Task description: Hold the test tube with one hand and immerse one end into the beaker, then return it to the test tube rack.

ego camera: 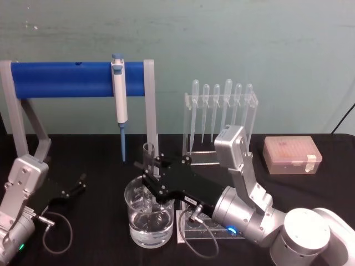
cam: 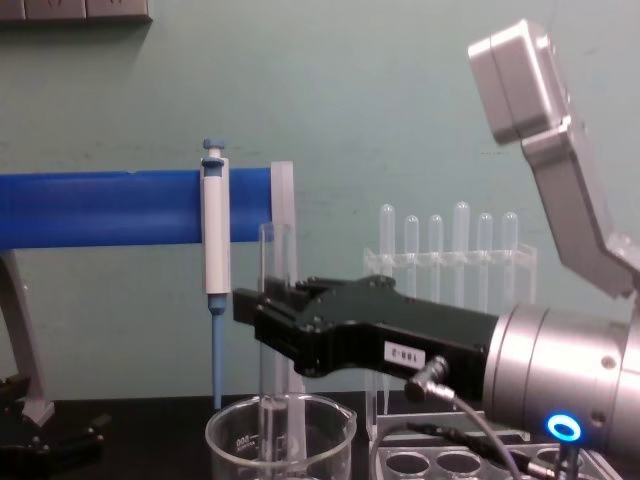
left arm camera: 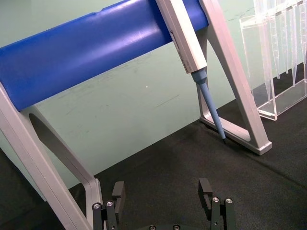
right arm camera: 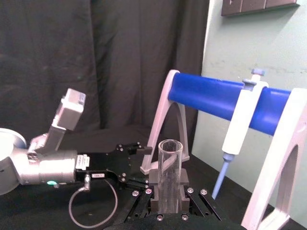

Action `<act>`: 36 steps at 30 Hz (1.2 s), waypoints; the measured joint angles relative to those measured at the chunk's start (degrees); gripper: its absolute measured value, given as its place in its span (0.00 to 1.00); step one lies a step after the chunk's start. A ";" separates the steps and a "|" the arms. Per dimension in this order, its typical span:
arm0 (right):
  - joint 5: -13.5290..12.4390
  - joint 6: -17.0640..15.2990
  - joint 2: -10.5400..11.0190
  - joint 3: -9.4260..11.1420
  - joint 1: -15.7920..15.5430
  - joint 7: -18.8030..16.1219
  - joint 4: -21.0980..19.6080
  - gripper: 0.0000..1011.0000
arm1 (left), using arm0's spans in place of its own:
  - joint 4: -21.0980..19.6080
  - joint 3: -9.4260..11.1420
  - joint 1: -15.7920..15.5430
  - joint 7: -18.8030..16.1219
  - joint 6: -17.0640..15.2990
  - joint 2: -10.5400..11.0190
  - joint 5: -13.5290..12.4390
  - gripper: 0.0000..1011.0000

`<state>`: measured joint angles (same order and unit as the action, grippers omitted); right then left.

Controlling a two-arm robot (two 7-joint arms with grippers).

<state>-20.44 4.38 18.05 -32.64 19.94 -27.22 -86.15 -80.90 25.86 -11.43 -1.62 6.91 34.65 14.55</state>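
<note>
Right black flat-jawed gripper (ego camera: 150, 169) clamped on clear glass round-bottomed test tube (cam: 270, 260). Jaws grip at mid-length; tube upright, open rim above jaws. Lower end down inside wide clear glass beaker (ego camera: 130, 216) holding water, front-centre of black tabletop (ego camera: 100, 160). Clear acrylic holed rack (cam: 435, 462) just right of beaker, under right arm. Left gripper (left arm camera: 163, 191) spread apart, empty, near tabletop's front-left corner.

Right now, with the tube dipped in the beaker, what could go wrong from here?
The right gripper clamps the test tube upright, lower end in the beaker of liquid: wet glass may slip. Withdrawn aslant, it could catch the rim and tip the beaker. The pipettor hangs just behind; a swing could strike it. Left gripper sits parked, open.
</note>
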 joint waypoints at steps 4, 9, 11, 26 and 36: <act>0.62 1.14 -0.77 0.43 -0.25 -0.24 1.68 0.22 | 0.00 0.00 0.00 0.00 0.00 0.00 0.00 0.99; 1.14 2.04 -1.62 0.98 -0.51 -0.46 3.61 0.22 | 0.00 0.00 0.00 0.00 0.00 0.00 0.00 0.99; 1.16 2.22 -1.86 1.14 -0.59 -0.67 4.09 0.22 | 0.00 0.00 0.00 0.00 0.00 0.00 0.00 0.99; 2.76 3.04 -2.37 1.56 -1.20 -1.60 5.75 0.22 | 0.00 0.00 0.00 0.00 0.00 0.00 0.00 0.99; 2.79 4.50 -2.96 2.03 -1.32 -2.43 7.42 0.22 | 0.00 0.00 0.00 0.00 0.00 0.00 0.00 0.99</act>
<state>-17.65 8.88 15.09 -30.61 18.62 -29.64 -78.73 -80.90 25.86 -11.43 -1.62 6.91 34.64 14.55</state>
